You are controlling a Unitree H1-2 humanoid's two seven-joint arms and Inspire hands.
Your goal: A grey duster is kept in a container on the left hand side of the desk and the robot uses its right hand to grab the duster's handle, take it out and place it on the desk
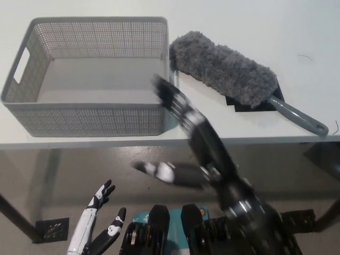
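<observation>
the desk (106,8) is bare right of and behind the duster (226,73), open to a reach from that side. the container (90,74) walls off the left; the duster's head nearly touches its wall. the right hand (183,138), blurred, crosses the desk's front edge.

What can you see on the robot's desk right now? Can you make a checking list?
Surface: white desk, with the floor showing below its front edge.
Job's things: grey duster lies on the desk, right of the basket, its handle pointing right. Grey basket on the left has nothing in it.
Clutter: a flat black piece under the duster.
Hands: right hand, blurred, is over the basket's right front corner, holding nothing. Left hand is low at lower left, fingers apart.
Cables: nothing seen.
Surroundings: dark floor plates by the desk legs.
</observation>
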